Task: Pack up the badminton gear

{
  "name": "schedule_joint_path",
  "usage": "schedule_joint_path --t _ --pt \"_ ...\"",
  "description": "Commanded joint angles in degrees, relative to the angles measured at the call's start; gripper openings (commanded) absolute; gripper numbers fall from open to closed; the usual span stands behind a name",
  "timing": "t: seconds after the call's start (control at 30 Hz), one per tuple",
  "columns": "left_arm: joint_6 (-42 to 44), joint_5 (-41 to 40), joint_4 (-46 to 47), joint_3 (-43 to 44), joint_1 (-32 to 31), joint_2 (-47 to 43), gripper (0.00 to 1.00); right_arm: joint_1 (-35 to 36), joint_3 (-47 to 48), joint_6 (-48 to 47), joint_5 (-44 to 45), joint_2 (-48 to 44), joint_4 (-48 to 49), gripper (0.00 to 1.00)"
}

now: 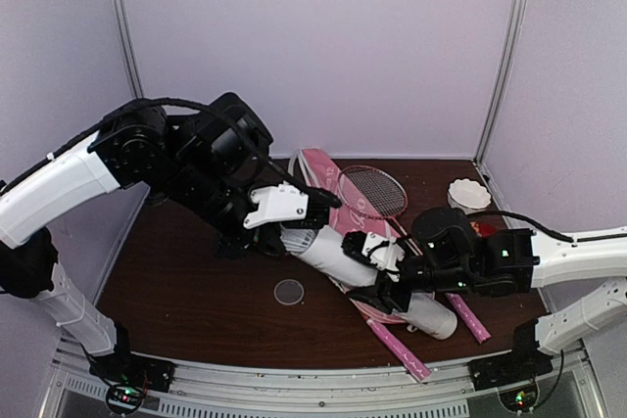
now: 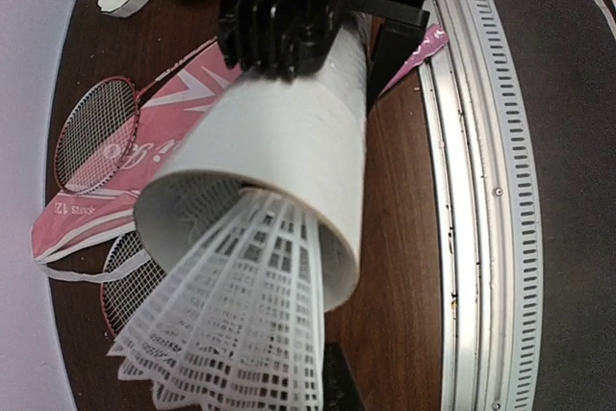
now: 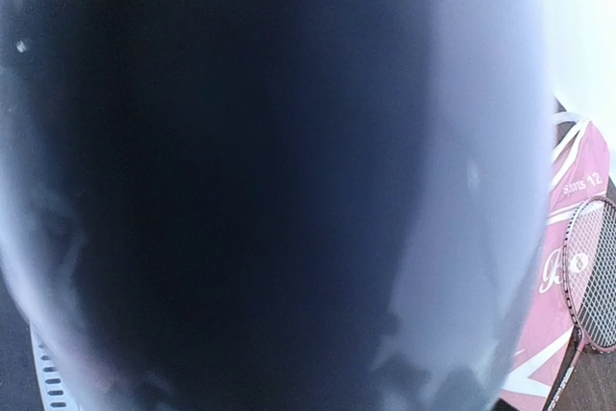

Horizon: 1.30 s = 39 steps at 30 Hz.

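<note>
Across the pink cover (image 1: 318,171) on the desk (image 1: 196,291): long white tube (image 1: 328,256), clasped mid-length by the right tool (image 1: 384,271), jaws partly spread around it. At the tube's mouth, just off the cover's left edge: shuttlecock (image 2: 241,315), nose inside, pinched in the tight-closed left tool (image 1: 318,208).

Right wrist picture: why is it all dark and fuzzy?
Right wrist view: something sits right against the lens, probably the long white tube, so it is a dark out-of-focus blur; only the pink racquet-shaped cover at the right edge looks sharp. Left wrist view: the white shuttlecock looms huge and stretched. Top external view: sharp, evenly lit.
</note>
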Motion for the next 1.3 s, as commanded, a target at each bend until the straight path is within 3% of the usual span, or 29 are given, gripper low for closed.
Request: schedule_joint_path --t 0.0,0.07,0.17,0.3,0.37,0.73,1.27 --pt "1.3 -3.6 -0.4 3.1 -1.8 1.2 0.00 0.5 2.1 1.1 0.3 0.7 2.0 0.36" --pt "1.1 -3.0 -0.3 3.7 -1.9 1.2 0.04 0.4 2.1 0.9 0.3 0.8 2.0 0.36" --pt "0.7 -1.0 -0.1 3.9 -1.9 0.4 0.29 0.4 1.7 0.8 0.4 0.4 2.4 0.36" --pt "-0.2 -0.1 5.0 0.1 -2.0 -2.9 0.52 0.4 0.6 0.7 0.4 -0.9 3.7 0.36" --pt "-0.4 1.2 8.4 -2.8 -1.9 -5.0 0.56 0.4 0.4 0.5 0.4 -1.4 3.8 0.36" --pt "-0.8 8.3 21.1 -10.6 -1.9 -7.8 0.58 0.4 0.6 0.2 -0.2 -2.9 4.8 0.36" --pt "1.6 16.4 24.6 -12.5 -1.9 -0.5 0.54 0.5 1.1 0.4 1.1 -5.6 6.1 0.36"
